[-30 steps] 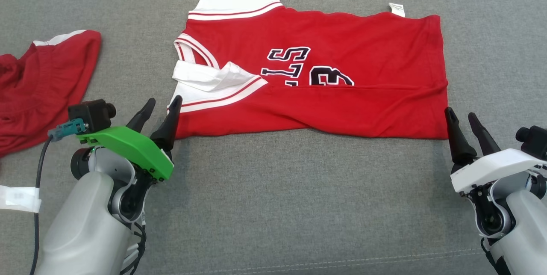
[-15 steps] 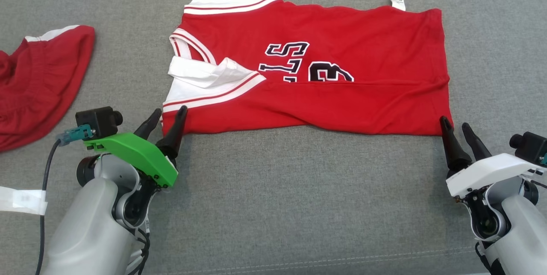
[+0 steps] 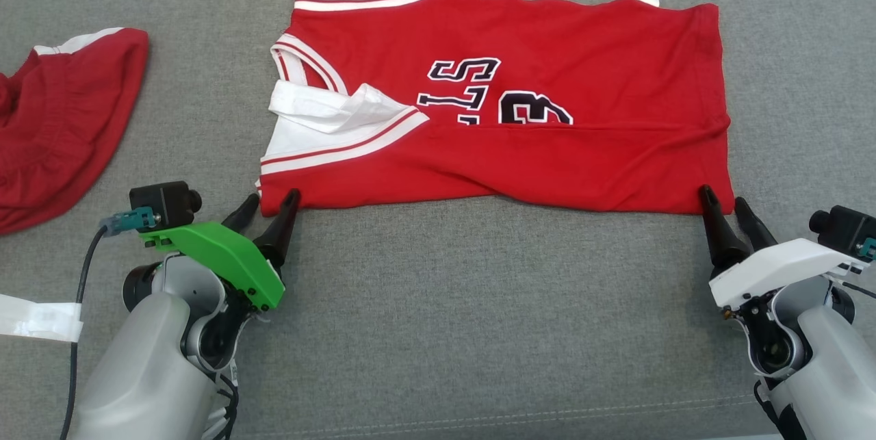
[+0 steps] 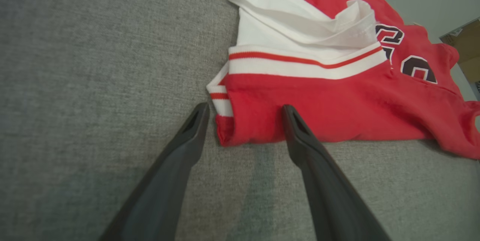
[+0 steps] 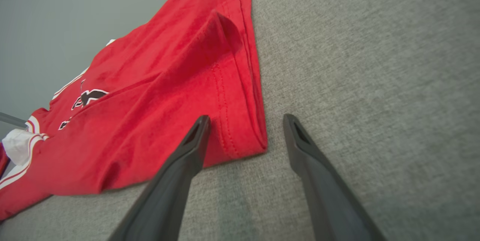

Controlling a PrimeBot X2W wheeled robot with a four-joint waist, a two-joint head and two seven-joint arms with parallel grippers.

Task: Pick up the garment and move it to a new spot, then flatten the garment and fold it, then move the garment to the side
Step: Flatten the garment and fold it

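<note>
Red basketball jersey (image 3: 493, 125) lies flat across far half of grey cushion (image 3: 438, 330), its near long side already doubled over numbers. Fold step in hand, I judge. My left gripper (image 3: 273, 195) straddles near sleeve-side corner, fingers apart, nothing held. My right gripper (image 3: 723, 194) does likewise at near hem corner. Next: pinch both corners, lift evenly, carry toward far edge.

The left end effector (image 3: 274, 195) is green-cased, the right end effector (image 3: 722, 194) white-cased.

Soft matt red cloth jersey (image 3: 582, 36), coarse grey woven surface (image 3: 479, 324), smooth green plastic wrist cover (image 3: 219, 255), matt dark fingers (image 4: 180, 158)
</note>
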